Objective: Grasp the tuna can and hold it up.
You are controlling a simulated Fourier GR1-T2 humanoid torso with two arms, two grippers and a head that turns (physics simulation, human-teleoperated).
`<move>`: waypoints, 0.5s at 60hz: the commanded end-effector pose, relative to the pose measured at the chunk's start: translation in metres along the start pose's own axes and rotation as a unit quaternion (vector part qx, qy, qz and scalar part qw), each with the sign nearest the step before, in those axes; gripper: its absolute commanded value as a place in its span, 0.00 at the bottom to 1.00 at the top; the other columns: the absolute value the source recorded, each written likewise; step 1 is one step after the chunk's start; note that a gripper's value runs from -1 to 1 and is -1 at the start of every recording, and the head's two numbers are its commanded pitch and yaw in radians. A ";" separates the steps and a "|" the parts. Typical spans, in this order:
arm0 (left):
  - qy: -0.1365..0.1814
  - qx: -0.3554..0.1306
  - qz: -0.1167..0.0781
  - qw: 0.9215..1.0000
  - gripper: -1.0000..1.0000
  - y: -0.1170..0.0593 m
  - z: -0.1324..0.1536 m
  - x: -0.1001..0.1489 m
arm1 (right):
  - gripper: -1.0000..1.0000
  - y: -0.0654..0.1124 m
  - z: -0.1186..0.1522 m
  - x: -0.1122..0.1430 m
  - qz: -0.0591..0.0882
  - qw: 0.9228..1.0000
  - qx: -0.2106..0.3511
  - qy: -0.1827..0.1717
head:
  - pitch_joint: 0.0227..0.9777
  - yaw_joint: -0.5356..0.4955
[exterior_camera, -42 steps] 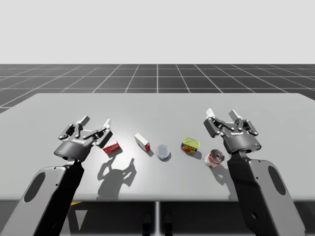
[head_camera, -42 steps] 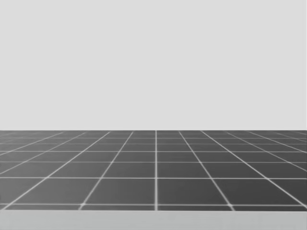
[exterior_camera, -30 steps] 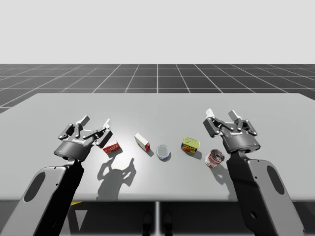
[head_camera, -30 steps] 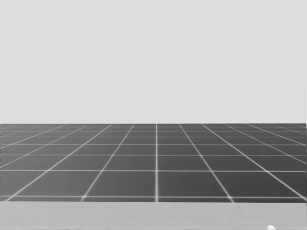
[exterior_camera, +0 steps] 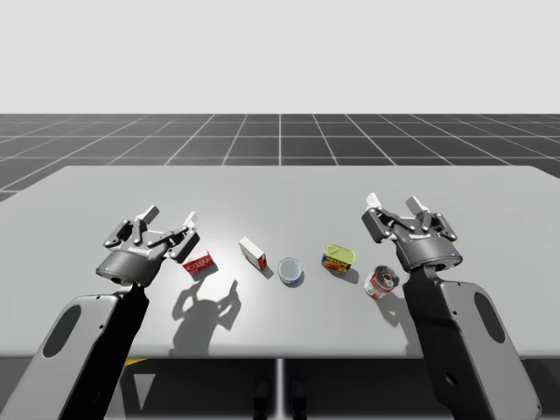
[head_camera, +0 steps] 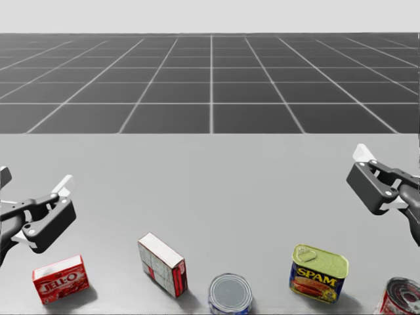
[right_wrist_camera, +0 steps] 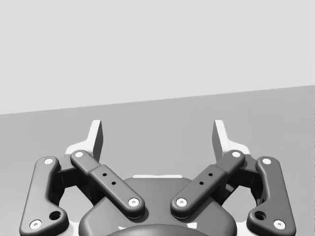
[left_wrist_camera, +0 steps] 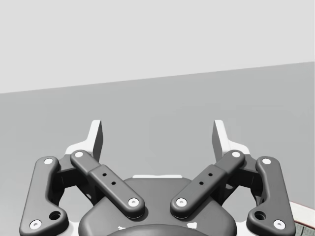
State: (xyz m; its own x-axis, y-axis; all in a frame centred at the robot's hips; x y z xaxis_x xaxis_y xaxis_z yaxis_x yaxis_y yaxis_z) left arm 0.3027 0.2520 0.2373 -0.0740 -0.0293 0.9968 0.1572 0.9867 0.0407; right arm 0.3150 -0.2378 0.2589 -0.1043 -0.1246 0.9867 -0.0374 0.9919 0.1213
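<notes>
Grey matte table (exterior_camera: 280, 188) with rounded far corners and a bright light patch near the middle of its top. Dark floor (exterior_camera: 280, 136) with pale grid lines stretches away toward 12 o'clock. Plain light-grey backdrop (exterior_camera: 280, 52) above the horizon.

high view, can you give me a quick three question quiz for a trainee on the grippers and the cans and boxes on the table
1. True or false: my left gripper and right gripper are both open, holding nothing.
2. Which thing lies nearest my right gripper? A) small red box B) red round can C) red-and-white box
3. Fill in: the short blue round can, the one to grasp, stands beside the ___ rectangular can.

Key: 1 true; 2 B; 3 yellow
</notes>
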 end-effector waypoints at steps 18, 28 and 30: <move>0.002 -0.001 -0.006 1.000 0.00 0.000 -0.001 0.000 | 0.00 -0.001 0.000 0.001 0.009 1.000 -0.005 0.001 | 0.85 0.50; 0.001 -0.002 -0.005 1.000 0.00 0.000 -0.001 0.001 | 0.00 -0.002 -0.001 0.004 0.016 1.000 -0.012 0.003 | 0.89 0.48; 0.001 -0.003 -0.005 1.000 0.00 0.000 -0.001 0.001 | 0.00 -0.003 -0.001 0.004 0.016 1.000 -0.012 0.004 | 0.89 0.48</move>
State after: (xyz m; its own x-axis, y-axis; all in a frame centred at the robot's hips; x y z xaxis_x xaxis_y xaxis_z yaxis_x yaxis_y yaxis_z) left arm 0.3032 0.2520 0.2379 -0.0733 -0.0397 0.9965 0.1599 0.9858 0.0510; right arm 0.3153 -0.2388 0.2609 -0.1019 -0.0970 0.9901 -0.0188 0.9952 0.0955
